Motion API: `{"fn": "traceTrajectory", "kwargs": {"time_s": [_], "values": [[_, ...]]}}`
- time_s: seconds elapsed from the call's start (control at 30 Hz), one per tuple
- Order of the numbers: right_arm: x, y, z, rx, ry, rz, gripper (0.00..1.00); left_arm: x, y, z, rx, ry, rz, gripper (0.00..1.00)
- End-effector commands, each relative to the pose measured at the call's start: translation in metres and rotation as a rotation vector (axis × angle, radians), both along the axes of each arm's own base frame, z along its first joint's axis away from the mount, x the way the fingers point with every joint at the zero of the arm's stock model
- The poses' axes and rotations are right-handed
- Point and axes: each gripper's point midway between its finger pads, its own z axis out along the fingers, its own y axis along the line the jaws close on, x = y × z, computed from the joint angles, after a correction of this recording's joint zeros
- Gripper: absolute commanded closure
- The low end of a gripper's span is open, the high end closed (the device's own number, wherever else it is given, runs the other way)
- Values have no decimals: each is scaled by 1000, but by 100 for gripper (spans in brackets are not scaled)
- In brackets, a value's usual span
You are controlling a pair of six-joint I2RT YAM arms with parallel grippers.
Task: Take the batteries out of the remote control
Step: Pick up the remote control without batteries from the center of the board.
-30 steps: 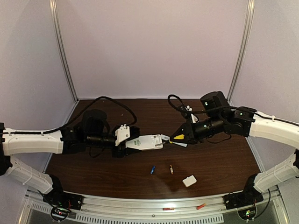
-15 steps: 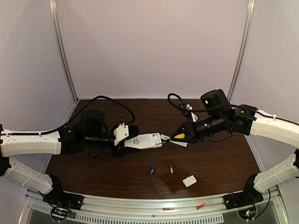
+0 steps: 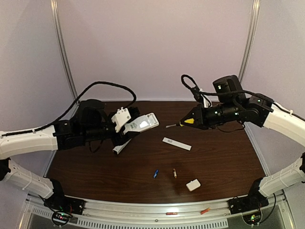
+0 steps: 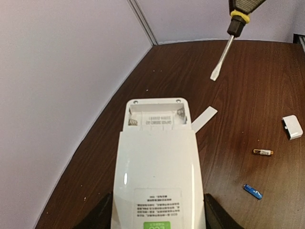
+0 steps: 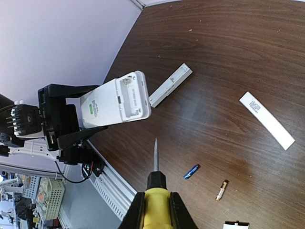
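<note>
Judging how the blue cell (image 3: 156, 173) and gold cell (image 3: 175, 173) will handle

Both cells lie flat on the table (image 3: 228, 162), near its front edge, close to each other but not touching. The small white cover (image 3: 193, 184) sits just to their right. The remote (image 4: 155, 162) is well apart from them, raised off the wood in the left gripper (image 4: 158, 213), whose jaws pinch its body by the long sides. From the left wrist view the open bay (image 4: 155, 117) faces us, and we can make out no cell inside it, only contacts and a printed label. The right gripper (image 5: 156, 210) has its jaws clamped on the yellow handle of the screwdriver (image 5: 155, 176), blade pointing toward the remote without touching it.

We judge the cells to be very light, rigid and smooth-skinned. Being round, they will likely roll at a nudge and may squirt out of a sloppy pinch. We would take each one across the middle of its barrel, jaws square to its long axis, coming straight down so neither finger pushes it sideways first. They lie low, so the fingertips must nearly meet the wood. A light squeeze should do, since there is nothing to crush and little weight to carry.

Both grippers are occupied, so we think one load must be set down before either cell can be picked up — the screwdriver looks the easier to part with
</note>
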Motion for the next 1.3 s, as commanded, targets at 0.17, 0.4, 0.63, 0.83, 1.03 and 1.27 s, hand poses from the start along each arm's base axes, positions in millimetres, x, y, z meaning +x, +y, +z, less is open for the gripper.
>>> {"fn": "traceTrajectory", "kwargs": {"time_s": [0.17, 0.4, 0.63, 0.83, 1.03, 1.27], "values": [[28, -56, 1, -150, -141, -263, 100, 23, 26, -7, -27, 82, 256, 100], [30, -84, -12, -200, -154, -379, 100, 22, 32, -45, -76, 201, 339, 100], [28, -103, -18, -202, -157, -463, 100, 22, 32, -88, -104, 279, 386, 100], [23, -110, -22, -191, -153, -482, 100, 25, 26, -116, -125, 313, 406, 100], [19, -112, -31, -198, -149, -468, 100, 20, 22, -153, -104, 369, 407, 100], [16, -114, -40, -203, -137, -465, 100, 12, 27, -173, -94, 413, 412, 95]]}}
